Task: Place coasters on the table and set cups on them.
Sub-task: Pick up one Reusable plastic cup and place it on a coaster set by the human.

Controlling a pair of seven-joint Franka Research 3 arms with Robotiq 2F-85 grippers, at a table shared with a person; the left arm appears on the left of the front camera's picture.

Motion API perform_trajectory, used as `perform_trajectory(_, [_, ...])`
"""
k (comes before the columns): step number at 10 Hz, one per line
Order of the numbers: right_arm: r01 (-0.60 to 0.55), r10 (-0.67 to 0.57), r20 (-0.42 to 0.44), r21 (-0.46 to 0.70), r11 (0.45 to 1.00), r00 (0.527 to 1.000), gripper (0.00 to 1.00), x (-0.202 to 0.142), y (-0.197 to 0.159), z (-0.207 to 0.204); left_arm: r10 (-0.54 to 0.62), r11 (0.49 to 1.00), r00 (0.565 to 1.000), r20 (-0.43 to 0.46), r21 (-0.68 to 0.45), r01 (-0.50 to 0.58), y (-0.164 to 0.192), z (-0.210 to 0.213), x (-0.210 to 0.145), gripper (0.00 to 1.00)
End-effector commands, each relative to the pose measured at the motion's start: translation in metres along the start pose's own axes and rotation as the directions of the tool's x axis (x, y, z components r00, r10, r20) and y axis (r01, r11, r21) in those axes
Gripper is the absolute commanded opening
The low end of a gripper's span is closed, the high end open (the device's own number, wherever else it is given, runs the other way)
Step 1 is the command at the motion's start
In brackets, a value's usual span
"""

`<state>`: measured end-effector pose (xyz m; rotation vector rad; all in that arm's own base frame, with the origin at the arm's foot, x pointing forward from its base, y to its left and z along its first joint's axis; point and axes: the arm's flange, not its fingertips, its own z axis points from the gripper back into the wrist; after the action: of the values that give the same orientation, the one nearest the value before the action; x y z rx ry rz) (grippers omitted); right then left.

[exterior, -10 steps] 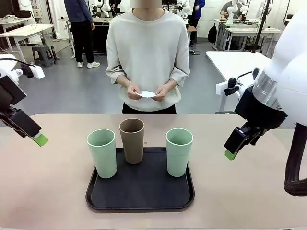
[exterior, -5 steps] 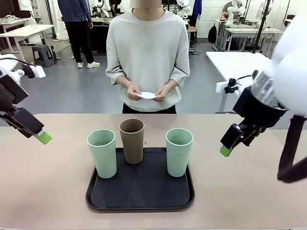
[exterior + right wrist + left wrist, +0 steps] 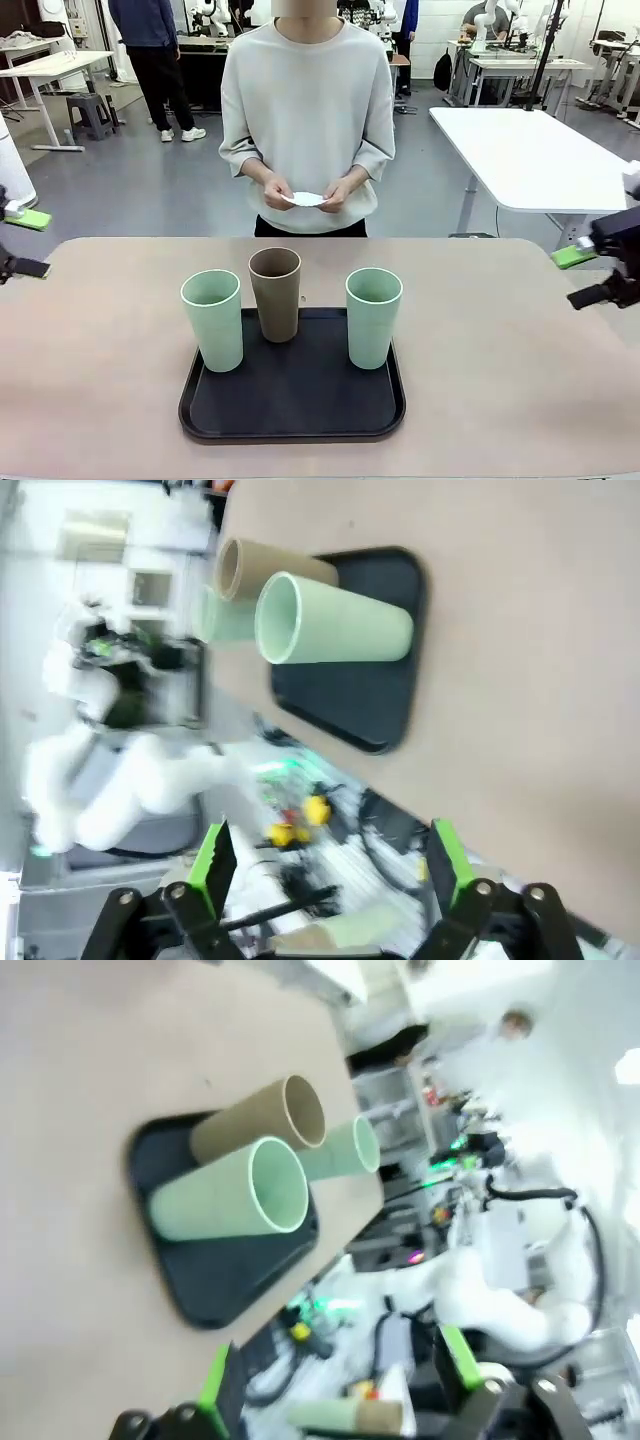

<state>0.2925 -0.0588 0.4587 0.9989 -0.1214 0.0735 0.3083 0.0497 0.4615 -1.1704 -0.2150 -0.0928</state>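
Observation:
Three cups stand on the black tray [image 3: 295, 400]: a mint green cup [image 3: 213, 320] at the left, a brown cup [image 3: 275, 293] behind the middle, a mint green cup [image 3: 373, 317] at the right. Across the table [image 3: 100, 380], a person holds the white coasters [image 3: 306, 198] in both hands at waist height. My left gripper [image 3: 25, 243] is open at the table's far left edge. At the far right edge my right gripper [image 3: 585, 277] is also open. Both are empty and far from the cups. The left wrist view has the cups [image 3: 235, 1195] sideways beyond the open gripper [image 3: 335, 1380]. The right wrist view has the cups [image 3: 335, 620] beyond the gripper [image 3: 330, 865].
The tray sits in the middle of the table toward my side, with bare tabletop on both sides of it and between it and the person. A white table [image 3: 530, 150] stands behind at the right. Another person [image 3: 155, 60] walks far behind.
Both arms have swung outward, away from the tray to the table's ends, and their grippers have turned. The person, the coasters and the cups have not moved.

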Motion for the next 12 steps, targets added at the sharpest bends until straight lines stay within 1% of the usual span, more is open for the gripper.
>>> perform_trajectory(1, [0.061,-0.061,-0.005,0.091,0.994,0.998,1.00,-0.020,-0.021,0.004,0.112,0.993,0.993,0.030,-0.025,-0.112,0.045,0.007,-0.025,1.00])
perform_trajectory(3, [0.025,-0.024,-0.009,0.118,0.993,1.000,1.00,-0.034,-0.031,0.023,0.164,0.987,0.986,0.027,-0.003,-0.164,0.075,0.042,-0.041,1.00])
perform_trajectory(5, [0.013,-0.015,0.016,0.121,0.993,1.000,1.00,-0.052,-0.047,0.048,0.147,0.989,0.988,0.046,0.008,-0.148,0.079,0.073,-0.059,1.00])
perform_trajectory(7, [-0.028,0.023,0.041,0.143,0.989,0.999,1.00,-0.068,-0.057,0.062,0.140,0.990,0.987,0.082,0.019,-0.142,0.077,0.097,-0.072,1.00])
perform_trajectory(9, [-0.037,0.031,0.039,0.156,0.987,0.999,1.00,-0.078,-0.062,0.065,0.088,0.996,0.990,0.110,0.015,-0.090,0.058,0.101,-0.078,1.00])
perform_trajectory(11, [-0.044,0.040,0.025,0.152,0.987,0.999,1.00,-0.077,-0.063,0.062,0.040,0.999,0.995,0.091,0.034,-0.043,0.043,0.103,-0.072,1.00])
perform_trajectory(12, [-0.047,0.046,0.010,0.145,0.988,0.999,1.00,-0.077,-0.062,0.058,0.036,0.999,0.998,0.061,0.039,-0.038,0.037,0.100,-0.071,1.00])
